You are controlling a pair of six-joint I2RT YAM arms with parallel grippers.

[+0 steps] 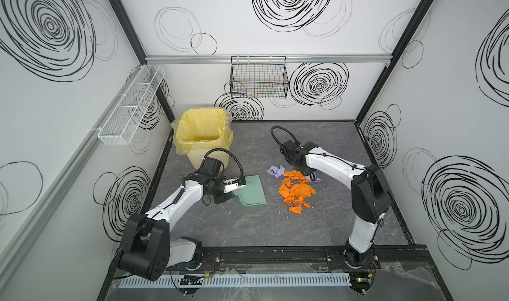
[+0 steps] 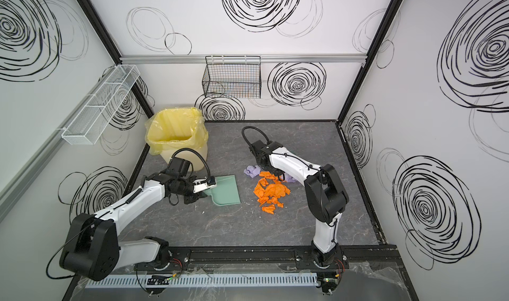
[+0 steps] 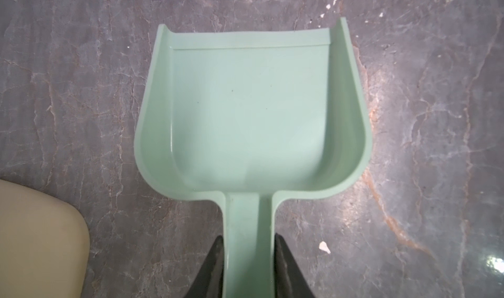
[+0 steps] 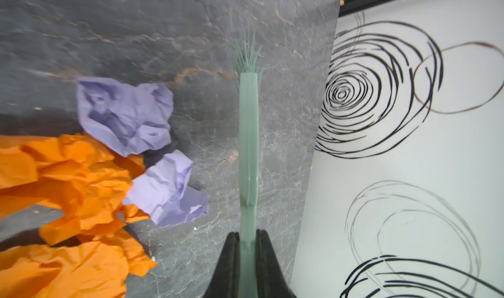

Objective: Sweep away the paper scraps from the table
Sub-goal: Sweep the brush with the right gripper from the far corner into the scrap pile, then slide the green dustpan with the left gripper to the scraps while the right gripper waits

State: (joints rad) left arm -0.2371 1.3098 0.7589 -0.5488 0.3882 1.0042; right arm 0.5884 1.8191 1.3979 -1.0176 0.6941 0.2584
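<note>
Close above the table, the right gripper pinches a green brush and the left gripper clamps the dustpan handle, dark grey veined surface beneath and white swirl-marked walls around, with the paper scraps heaped between them, just beside the brush, whose blurred bristles perhaps touch the top.

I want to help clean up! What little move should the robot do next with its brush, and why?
Probably sweep the brush sideways toward the dustpan, pushing the paper scraps across the table. The right jaws hold the brush beside the lilac wads; the pile lies between brush and dustpan; the dustpan, gripped by the left jaws, sits empty with its open edge toward the pile.
</note>
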